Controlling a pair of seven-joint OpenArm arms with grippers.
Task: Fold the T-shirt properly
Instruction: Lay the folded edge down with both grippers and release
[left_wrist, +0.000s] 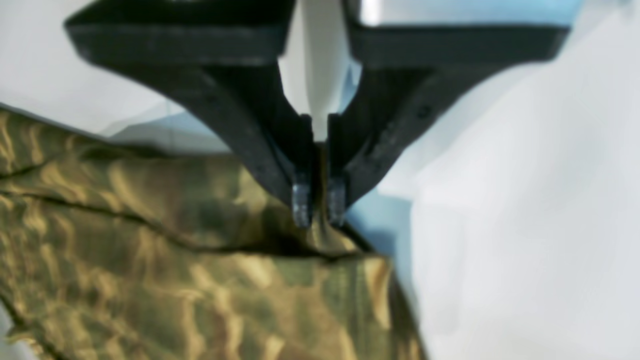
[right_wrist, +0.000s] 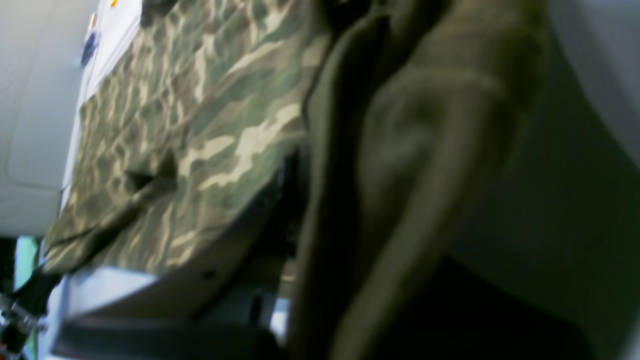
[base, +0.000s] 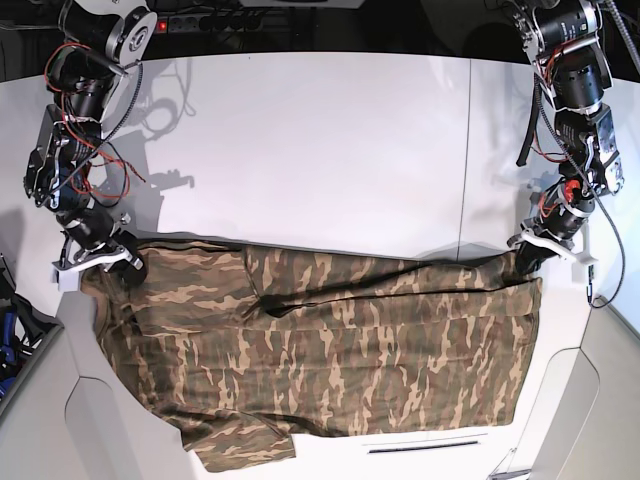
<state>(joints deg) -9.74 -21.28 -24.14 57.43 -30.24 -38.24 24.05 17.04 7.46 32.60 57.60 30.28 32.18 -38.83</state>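
Camouflage cloth of the T-shirt (base: 330, 350) lies spread on the white table (base: 320, 140), its far corners pinched by the closed left gripper (left_wrist: 319, 207) and right gripper (base: 118, 262), so both should lift evenly together.

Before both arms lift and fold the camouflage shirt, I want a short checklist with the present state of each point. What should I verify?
1. Left gripper shut on a corner of the brown, tan and olive camouflage cloth T-shirt: ok, cloth pinched between the fingertips.
2. Right gripper shut on the opposite corner: ok by its closed state, though the right wrist view is blurred.
3. Both grips on the same far edge of the shirt: ok in the base view.
4. Shirt lying flat: not ok, a crease runs across the middle.
5. Shirt fully on the white table: not ok, the near part hangs over the table's front edge.
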